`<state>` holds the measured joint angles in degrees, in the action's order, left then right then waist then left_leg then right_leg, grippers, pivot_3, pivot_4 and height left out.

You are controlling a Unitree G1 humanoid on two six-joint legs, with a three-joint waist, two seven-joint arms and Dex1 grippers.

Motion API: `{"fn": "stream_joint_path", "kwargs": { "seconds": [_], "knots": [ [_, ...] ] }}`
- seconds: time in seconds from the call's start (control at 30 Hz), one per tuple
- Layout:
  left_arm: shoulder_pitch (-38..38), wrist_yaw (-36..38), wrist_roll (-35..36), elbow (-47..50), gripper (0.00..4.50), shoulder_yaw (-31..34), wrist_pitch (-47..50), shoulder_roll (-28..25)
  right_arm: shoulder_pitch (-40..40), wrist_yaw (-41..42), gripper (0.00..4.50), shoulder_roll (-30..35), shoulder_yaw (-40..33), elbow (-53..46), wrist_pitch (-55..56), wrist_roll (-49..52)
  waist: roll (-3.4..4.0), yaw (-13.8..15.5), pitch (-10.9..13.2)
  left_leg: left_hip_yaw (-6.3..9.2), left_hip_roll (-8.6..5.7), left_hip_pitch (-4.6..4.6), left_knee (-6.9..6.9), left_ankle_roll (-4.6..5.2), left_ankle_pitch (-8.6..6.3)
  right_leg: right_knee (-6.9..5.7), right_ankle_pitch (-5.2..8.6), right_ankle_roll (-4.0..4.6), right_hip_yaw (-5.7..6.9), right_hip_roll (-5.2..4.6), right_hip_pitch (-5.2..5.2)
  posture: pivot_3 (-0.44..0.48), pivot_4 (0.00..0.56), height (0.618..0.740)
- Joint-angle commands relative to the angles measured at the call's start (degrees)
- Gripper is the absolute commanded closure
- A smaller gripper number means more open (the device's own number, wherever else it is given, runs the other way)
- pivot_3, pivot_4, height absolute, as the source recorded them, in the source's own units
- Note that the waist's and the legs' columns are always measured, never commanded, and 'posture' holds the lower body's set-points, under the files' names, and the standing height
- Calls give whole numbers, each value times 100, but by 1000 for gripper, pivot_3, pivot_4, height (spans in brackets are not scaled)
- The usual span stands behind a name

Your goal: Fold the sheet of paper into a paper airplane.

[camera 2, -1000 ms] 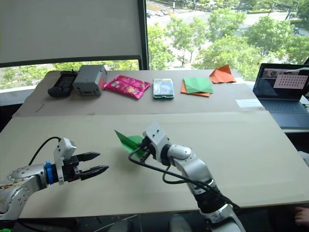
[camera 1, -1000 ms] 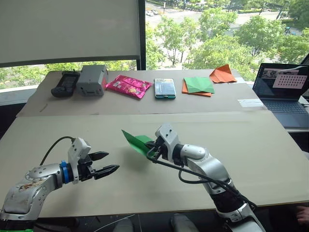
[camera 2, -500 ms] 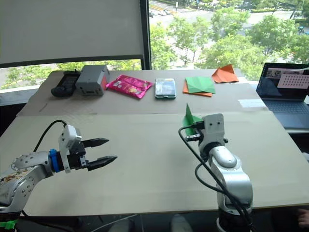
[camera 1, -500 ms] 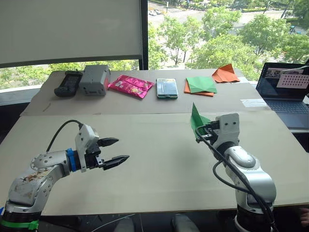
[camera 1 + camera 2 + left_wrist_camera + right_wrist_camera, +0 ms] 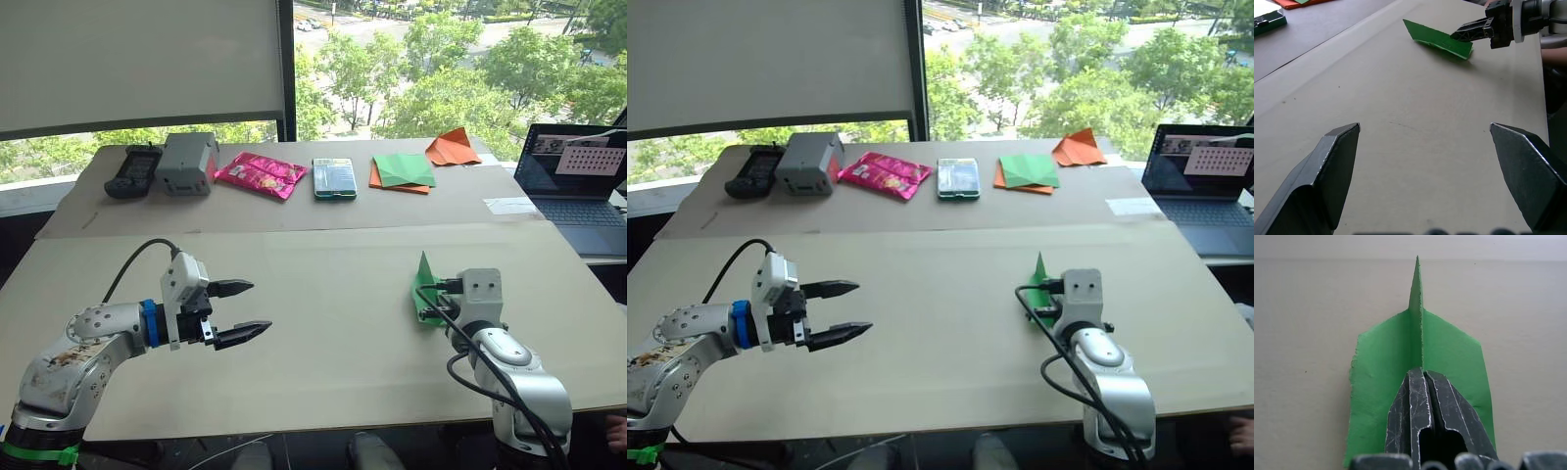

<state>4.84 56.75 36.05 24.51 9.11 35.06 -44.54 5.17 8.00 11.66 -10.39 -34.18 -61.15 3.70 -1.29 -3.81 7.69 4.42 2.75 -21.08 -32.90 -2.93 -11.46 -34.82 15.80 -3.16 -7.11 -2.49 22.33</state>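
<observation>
The paper airplane (image 5: 423, 282) is a small, bright green creased wedge, point up, down at the surface of the near tabletop (image 5: 323, 362) on the right side. My right gripper (image 5: 432, 298) is shut on its lower fold. In the right wrist view the two fingers (image 5: 1410, 401) pinch the centre crease of the airplane (image 5: 1449, 347), whose flaps spread to either side. My left gripper (image 5: 257, 306) hovers open over the left of the table, well apart from the paper. Its wrist view has the airplane (image 5: 1436, 38) ahead, held by the right gripper (image 5: 1460, 35).
On the rear table (image 5: 274, 211) lie a black controller (image 5: 132, 169), a grey box (image 5: 186, 162), a pink packet (image 5: 261, 174), a phone-like case (image 5: 334, 178), a green-and-orange paper stack (image 5: 402, 173) and an orange pointed paper shape (image 5: 452, 148). A laptop (image 5: 573, 181) stands at the right edge.
My right arm carried the green paper from the table's middle over to the right and lowered it to the surface. The left gripper drifted slightly toward the centre, still open.
</observation>
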Motion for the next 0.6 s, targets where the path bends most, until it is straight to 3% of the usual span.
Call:
{"fn": "stream_joint_path", "kwargs": {
  "seconds": [0.03, 0.33, 0.43, 0.53, 0.6],
  "knots": [
    [14, 58, -17, 78, 0, 5, -162, -53, -98, 154, 3209, 105, -100, -148, 219, 159, 0, 3, 0, 0, 0, 0, 0, 0, 0, 0, 0, 0, 0, 0, 0, 0, 150, 740],
    [40, 50, 96, -31, 0, 276, -148, -89, 608, 1309, 140, 813, -1136, -971, -62, 1603, 2, -9, 7, 0, 0, 1, 0, 1, 0, 0, 0, 0, 1, 1, -1, 0, 150, 740],
    [-79, 31, 225, 48, 0, 458, -71, -95, 651, 2303, 65, 1261, -1241, -1332, 147, 2584, 1, -5, 8, 2, 1, 1, 0, 10, 5, -1, 0, 0, 3, 2, -6, 0, 150, 740],
    [-180, -69, 180, -51, 0, 539, -90, -57, 315, 2981, 65, 2010, -802, -1320, 557, 2656, 0, 14, 7, 1, 1, 0, -1, 11, 6, 5, 0, -1, 2, 0, -11, 0, 150, 740],
    [-199, -147, 84, -214, 0, 555, -211, 21, 270, 3045, 65, 2142, -530, -1167, 823, 2643, -15, 25, 8, -1, 1, 1, -1, 9, 4, 17, 1, -1, 3, -1, -13, 0, 150, 740]
  ]
}}
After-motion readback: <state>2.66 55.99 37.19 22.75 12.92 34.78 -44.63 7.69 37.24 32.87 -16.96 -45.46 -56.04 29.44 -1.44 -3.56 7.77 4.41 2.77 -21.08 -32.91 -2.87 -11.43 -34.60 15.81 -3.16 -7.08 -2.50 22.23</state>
